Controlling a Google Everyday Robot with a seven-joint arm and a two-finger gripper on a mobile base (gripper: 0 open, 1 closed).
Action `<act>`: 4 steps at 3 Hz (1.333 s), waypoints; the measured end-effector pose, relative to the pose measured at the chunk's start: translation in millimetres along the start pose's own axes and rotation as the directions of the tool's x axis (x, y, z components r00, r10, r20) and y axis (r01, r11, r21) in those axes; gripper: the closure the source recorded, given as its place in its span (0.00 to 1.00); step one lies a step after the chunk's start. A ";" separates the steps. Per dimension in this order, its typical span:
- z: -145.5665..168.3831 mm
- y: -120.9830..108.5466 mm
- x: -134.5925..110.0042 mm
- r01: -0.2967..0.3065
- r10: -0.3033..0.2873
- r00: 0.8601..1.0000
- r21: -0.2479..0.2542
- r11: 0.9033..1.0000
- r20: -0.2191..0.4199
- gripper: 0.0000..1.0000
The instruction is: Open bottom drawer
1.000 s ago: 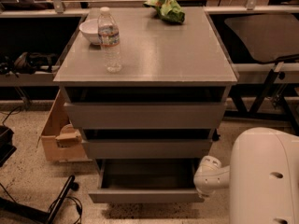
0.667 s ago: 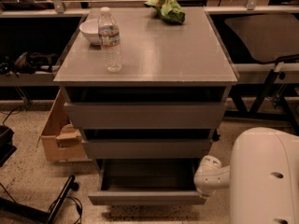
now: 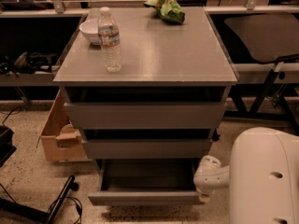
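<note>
Bottom drawer (image 3: 145,198): lowest of three, under the two taller fronts. It stands well out of the cabinet, bare grey tray showing.

My tool (image 3: 205,191) is low at the drawer's R front corner and looks to be touching the end of the front panel. Grip state: can't tell, it's hidden behind my wrist housing.

Step in hand, my read: tail end of the pull or already letting go, can't tell which; task looks near done.

Next move: if travel is left, pull straight toward me, level w/ the rails, no sideways drag. Otherwise back off w/o nudging the panel.

Tabletop (image 3: 159,55) holds a water bottle (image 3: 111,38), bowl (image 3: 91,31) & green bag (image 3: 167,8); none involved.
</note>
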State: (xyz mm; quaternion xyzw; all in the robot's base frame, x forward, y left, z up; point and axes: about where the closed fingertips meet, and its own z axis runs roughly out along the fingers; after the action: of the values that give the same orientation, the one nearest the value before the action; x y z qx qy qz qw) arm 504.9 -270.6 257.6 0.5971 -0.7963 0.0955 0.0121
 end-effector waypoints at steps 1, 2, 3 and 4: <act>6.9 8.1 -6.7 0.018 -0.018 1.000 -0.013 1.000 0.025 0.00; 29.4 41.3 -12.1 0.026 -0.021 0.995 -0.050 0.998 0.100 0.00; 54.9 81.3 -25.4 0.046 -0.027 0.976 -0.084 0.995 0.214 0.00; 56.0 82.6 -28.6 0.049 -0.029 0.973 -0.082 0.995 0.228 0.00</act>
State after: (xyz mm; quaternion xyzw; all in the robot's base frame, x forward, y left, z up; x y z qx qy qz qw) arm 439.7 -230.6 187.4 0.6186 -0.7840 -0.0082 -0.0508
